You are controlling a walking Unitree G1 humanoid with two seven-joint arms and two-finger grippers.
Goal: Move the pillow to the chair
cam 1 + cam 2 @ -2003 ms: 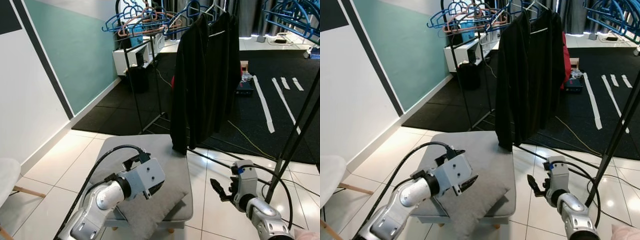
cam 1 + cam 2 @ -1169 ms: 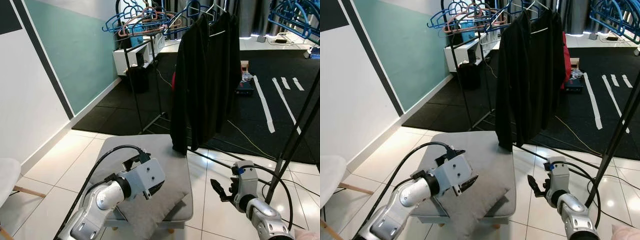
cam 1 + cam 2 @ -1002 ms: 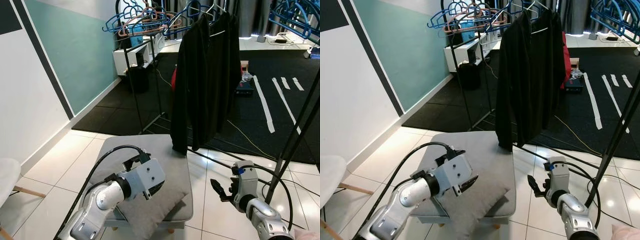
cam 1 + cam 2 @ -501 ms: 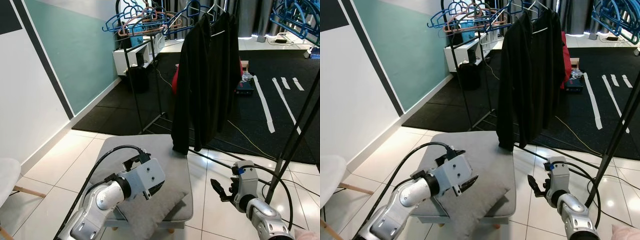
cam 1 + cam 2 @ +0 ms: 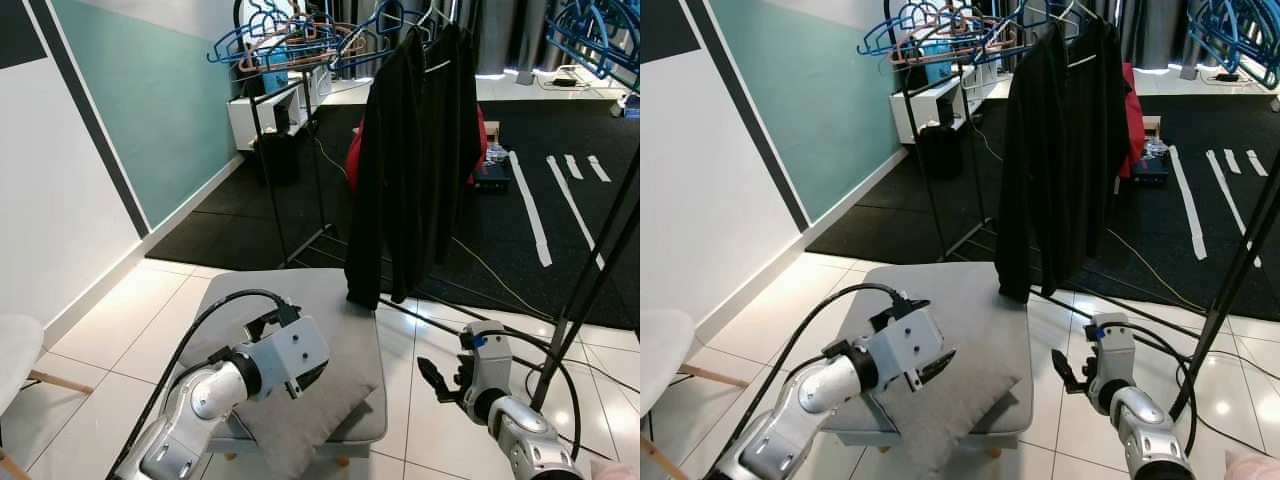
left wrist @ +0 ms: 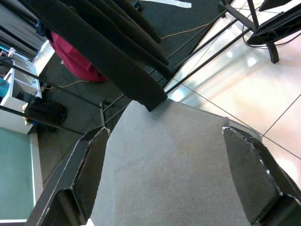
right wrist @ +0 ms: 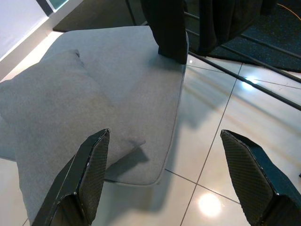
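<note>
Left eye view: the pillow (image 5: 300,415) is lying on the grey stool (image 5: 345,330), its corner drooping over the near edge. The left gripper (image 5: 312,374) is hovering over the pillow, fingers spread wide. The right gripper (image 5: 437,378) is hanging over the floor (image 5: 440,440) beside the stool, fingers also spread. Black coats (image 5: 415,150) are dangling over the stool's far corner.

The pillow (image 5: 940,405) lies on the stool (image 5: 970,300), a coat (image 5: 1065,150) behind it, a chair (image 5: 658,360) at far left.
</note>
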